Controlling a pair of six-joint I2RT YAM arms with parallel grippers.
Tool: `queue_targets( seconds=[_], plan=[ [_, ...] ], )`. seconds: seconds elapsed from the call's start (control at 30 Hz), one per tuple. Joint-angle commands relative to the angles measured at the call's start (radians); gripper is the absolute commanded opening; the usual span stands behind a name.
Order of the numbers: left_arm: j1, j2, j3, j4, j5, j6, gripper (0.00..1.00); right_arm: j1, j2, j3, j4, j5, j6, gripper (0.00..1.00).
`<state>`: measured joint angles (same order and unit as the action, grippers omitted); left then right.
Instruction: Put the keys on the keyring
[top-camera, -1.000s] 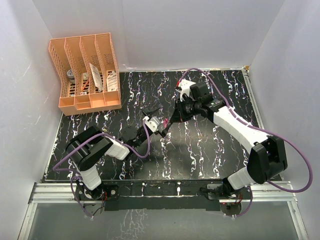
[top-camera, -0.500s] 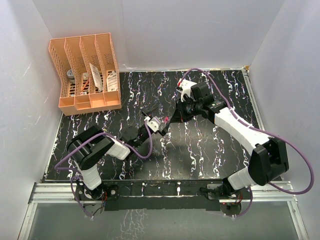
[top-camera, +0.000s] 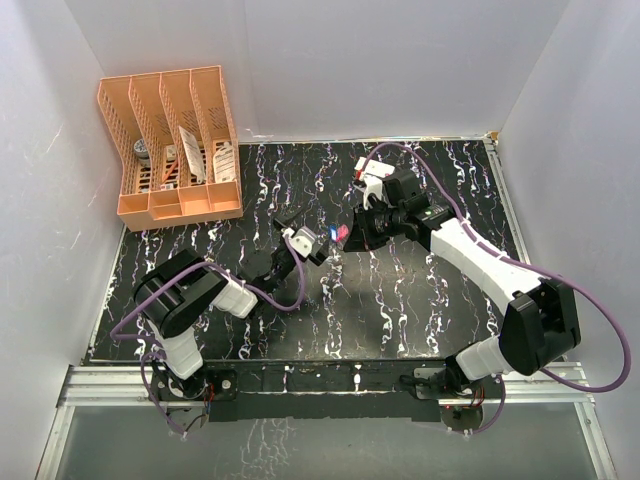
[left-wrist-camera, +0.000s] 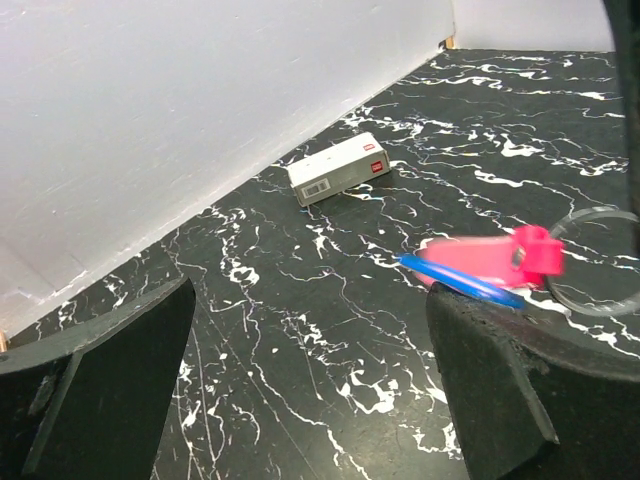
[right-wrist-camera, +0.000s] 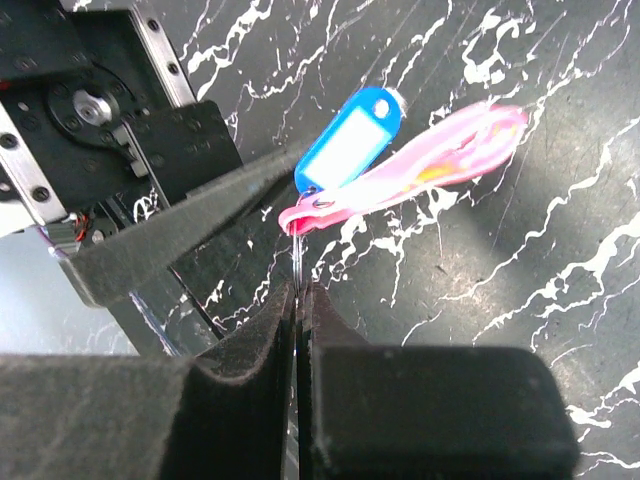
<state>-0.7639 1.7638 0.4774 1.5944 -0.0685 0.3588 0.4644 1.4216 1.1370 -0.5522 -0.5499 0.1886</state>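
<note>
The right tool is pressed together on the thin ring. The blue key and the pink key reach out from the ring. They are held above the surface, well to the right of the rack. The left tool stands wide apart, with nothing in it, between the rack and the keys. The box lies farther from the rack than the keys, close to the wall edge. A wide strip of bare surface lies between the box and the keys.
</note>
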Motion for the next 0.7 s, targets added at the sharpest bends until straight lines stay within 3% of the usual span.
queue_targets(
  seconds=[0.0, 0.37, 0.67],
  plan=[
    [0.009, -0.024, 0.013, 0.143, -0.007, 0.001, 0.98, 0.006, -0.028, -0.012, 0.001, -0.017, -0.007, 0.0],
    [0.01, -0.053, 0.004, 0.115, 0.015, -0.053, 0.99, 0.006, -0.016, -0.008, 0.009, -0.013, -0.008, 0.0],
    [0.009, -0.24, -0.106, 0.057, 0.008, -0.045, 0.99, 0.006, 0.017, -0.002, 0.043, -0.059, 0.032, 0.0]
  ],
)
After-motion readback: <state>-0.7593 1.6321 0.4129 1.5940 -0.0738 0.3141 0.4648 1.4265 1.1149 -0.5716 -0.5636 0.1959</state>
